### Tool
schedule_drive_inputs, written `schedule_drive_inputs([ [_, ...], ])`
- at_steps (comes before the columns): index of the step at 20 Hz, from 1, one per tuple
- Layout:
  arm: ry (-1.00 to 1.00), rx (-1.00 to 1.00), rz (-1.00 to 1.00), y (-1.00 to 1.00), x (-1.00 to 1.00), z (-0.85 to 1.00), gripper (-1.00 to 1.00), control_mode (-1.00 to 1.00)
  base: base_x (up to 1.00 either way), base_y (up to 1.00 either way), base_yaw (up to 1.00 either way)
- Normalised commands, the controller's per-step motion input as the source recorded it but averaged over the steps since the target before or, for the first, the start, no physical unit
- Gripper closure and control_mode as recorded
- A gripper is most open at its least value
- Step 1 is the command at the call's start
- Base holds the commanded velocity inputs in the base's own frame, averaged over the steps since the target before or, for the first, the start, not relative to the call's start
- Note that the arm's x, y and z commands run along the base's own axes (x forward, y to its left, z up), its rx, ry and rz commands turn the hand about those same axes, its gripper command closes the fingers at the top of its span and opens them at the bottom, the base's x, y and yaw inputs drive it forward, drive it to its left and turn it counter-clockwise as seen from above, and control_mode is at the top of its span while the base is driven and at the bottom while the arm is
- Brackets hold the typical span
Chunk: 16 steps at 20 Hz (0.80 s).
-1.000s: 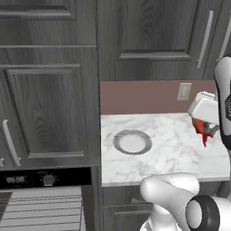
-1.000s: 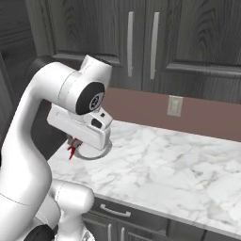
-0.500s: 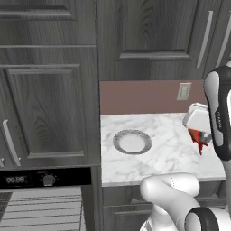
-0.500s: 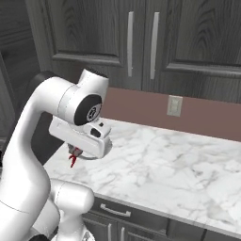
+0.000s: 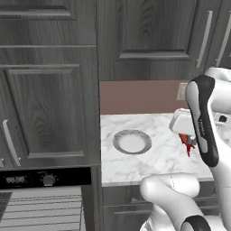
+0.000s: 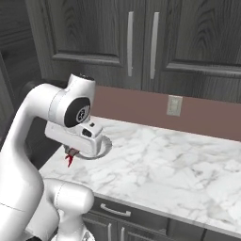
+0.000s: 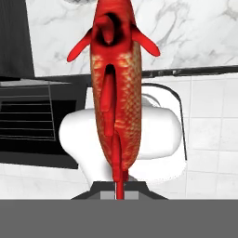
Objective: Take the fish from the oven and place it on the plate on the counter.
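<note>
hand (image 5: pixel 188 145) clamped on fish (image 5: pixel 186 142) | tilted down over counter (image 5: pixel 149 162) | plate (image 5: pixel 131 142) apparently leftward

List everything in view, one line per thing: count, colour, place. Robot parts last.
fish: one, red-orange, hanging from the gripper above the counter's front part, right of the plate
plate: one, whitish with darker grey rim, on the counter near its left end, nothing on it
counter: one, white marble look, over dark grey cabinets
oven: one, black, lower left of the counter, door open with grey racks showing
wall outlet: one, pale, on the brown backsplash
upper cabinets: dark grey wood grain, with long silver handles, above the backsplash
gripper: one, white hand, shut on the fish
arm: one, white with dark joints, rising from the base
</note>
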Motion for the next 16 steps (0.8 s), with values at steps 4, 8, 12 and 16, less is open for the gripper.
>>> schedule_drive_inputs([
  [4,0.0,-0.02,0.02,0.15,0.75,-0.08,1.0,-1.0,0.0,0.0,0.0],
  [8,0.0,0.0,0.1,0.04,0.75,-0.15,1.0,-1.0,0.0,0.0,0.0],
  [12,0.0,0.0,0.21,0.0,0.44,-0.27,1.0,-1.0,0.0,0.0,0.0],
  [16,0.0,0.0,0.26,0.05,0.24,-0.23,1.0,-1.0,0.0,0.0,0.0],
])
